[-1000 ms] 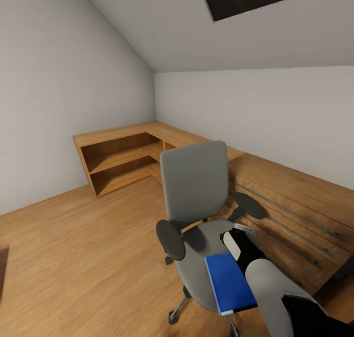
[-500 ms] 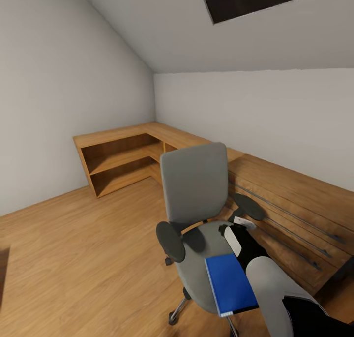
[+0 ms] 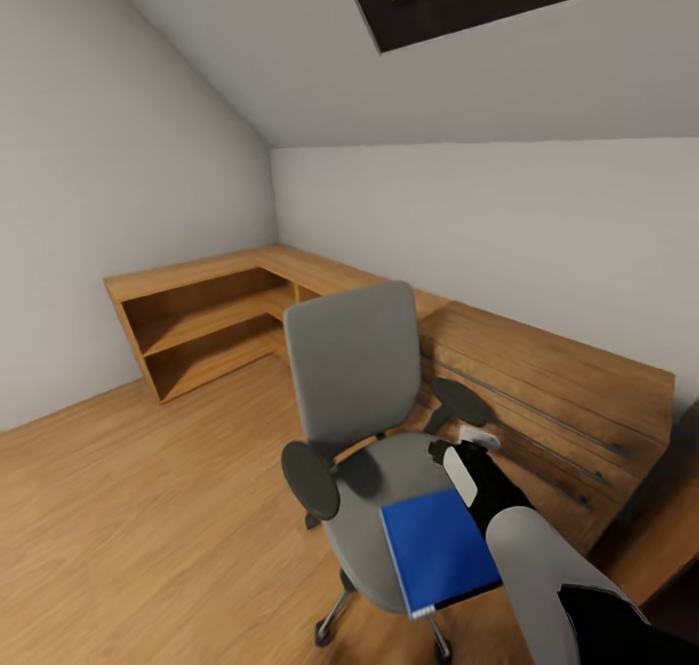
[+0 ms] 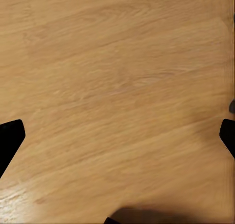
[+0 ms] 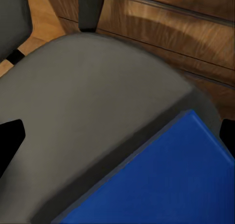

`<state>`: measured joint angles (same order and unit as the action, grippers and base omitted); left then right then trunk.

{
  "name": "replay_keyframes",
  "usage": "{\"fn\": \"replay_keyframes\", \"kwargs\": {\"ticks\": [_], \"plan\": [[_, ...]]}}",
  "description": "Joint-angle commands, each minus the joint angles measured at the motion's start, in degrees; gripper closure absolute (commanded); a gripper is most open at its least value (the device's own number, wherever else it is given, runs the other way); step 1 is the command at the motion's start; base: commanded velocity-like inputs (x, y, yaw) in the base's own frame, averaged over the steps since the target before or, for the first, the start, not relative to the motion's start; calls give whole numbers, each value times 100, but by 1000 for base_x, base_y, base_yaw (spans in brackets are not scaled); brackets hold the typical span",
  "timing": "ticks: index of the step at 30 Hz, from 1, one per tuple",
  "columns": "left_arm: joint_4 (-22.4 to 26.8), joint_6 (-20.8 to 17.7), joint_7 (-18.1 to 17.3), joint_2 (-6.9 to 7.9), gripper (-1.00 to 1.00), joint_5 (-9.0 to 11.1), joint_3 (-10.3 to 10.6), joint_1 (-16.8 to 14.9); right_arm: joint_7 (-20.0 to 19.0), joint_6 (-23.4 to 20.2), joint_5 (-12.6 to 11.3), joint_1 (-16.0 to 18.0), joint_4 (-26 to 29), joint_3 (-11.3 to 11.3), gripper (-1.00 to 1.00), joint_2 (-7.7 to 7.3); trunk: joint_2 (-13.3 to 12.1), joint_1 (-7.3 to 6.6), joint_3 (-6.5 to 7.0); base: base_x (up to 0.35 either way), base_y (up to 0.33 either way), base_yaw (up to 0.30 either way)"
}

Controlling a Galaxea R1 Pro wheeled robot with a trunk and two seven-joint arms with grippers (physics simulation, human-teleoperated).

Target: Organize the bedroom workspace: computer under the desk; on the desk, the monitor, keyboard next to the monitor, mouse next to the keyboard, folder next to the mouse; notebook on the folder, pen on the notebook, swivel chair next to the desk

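Here a wooden floor (image 3: 146, 510) runs to light wooden low cabinets (image 3: 204, 315) set along the white walls, open shelves at the corner and a drawer front with long dark handles nearer the robot. The swivel chair (image 3: 354, 374) stands on the floor just in front of those drawers, its tall grey back upright, black armrests out to either side. The blue folder (image 3: 437, 550) lies flat on the near corner of the grey seat, one end overhanging the seat edge. The right arm reaches in just beside the folder; the right claw (image 5: 117, 136) hangs over seat and folder, its dark fingertips (image 5: 10, 138) spread wide and holding nothing. The left claw (image 4: 117, 136) faces bare floor, its fingertips likewise wide apart and empty.
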<state>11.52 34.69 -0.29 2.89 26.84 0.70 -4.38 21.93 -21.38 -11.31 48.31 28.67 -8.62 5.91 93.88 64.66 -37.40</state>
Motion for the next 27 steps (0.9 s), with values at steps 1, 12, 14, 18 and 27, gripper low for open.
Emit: {"fn": "replay_keyframes", "kwargs": {"ticks": [1, 12, 14, 18, 27], "plan": [[0, 14, -4, 1, -100, 16, 9, -1, -6, -9, -56, 3, 7, -10, -100, 3, 3, 0, -2, 0, 0, -259], [0, 20, -6, 1, -100, 15, 9, -1, -160, -7, -47, -1, -24, -8, -100, 8, 3, 0, 54, 0, 0, -198], [0, 20, -6, 1, -100, 15, 9, -1, -168, -10, -47, -4, -26, -8, -100, 7, 3, 0, 64, 0, 0, -136], [0, 21, -6, 1, -100, 19, 3, -1, -208, -10, -47, -10, -28, -8, -100, 11, 3, 0, 75, 0, 0, -74], [0, 24, -5, 1, -100, 23, -1, -1, -861, -8, -13, -19, -37, -10, -100, -30, 3, 0, 80, -187, 0, -13]]}}
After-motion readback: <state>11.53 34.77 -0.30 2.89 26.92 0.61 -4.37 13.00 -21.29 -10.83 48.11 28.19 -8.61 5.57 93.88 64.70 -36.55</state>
